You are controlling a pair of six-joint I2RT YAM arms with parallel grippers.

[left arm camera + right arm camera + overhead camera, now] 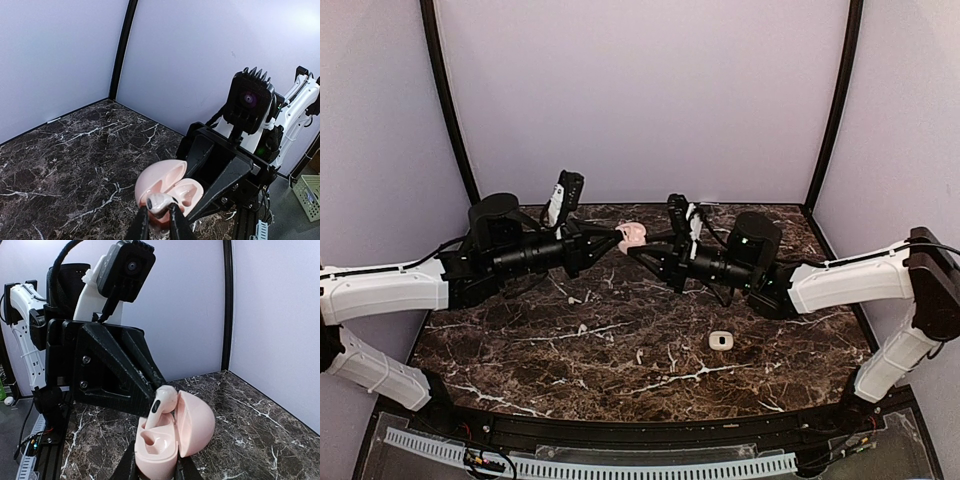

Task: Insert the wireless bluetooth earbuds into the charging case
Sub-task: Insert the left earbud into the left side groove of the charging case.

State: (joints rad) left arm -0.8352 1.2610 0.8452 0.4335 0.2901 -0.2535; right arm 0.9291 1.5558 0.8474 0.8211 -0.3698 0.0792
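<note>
My right gripper (pixel 156 466) is shut on the base of a pink charging case (pixel 159 450) and holds it above the table at the back middle (pixel 632 236), lid open to the back. My left gripper (pixel 159 214) is shut on a small pale earbud (pixel 160 202). The earbud (pixel 163 402) stands with its stem down in the case's far slot and its head still above the rim. The near slot is empty. In the top view the left gripper (pixel 611 241) and right gripper (pixel 647 247) meet tip to tip at the case.
A small white case (pixel 721 340) lies on the marble table (pixel 520 350) right of centre, nearer the front. Purple walls close the back and sides. Both arms stretch inward across the table's back half.
</note>
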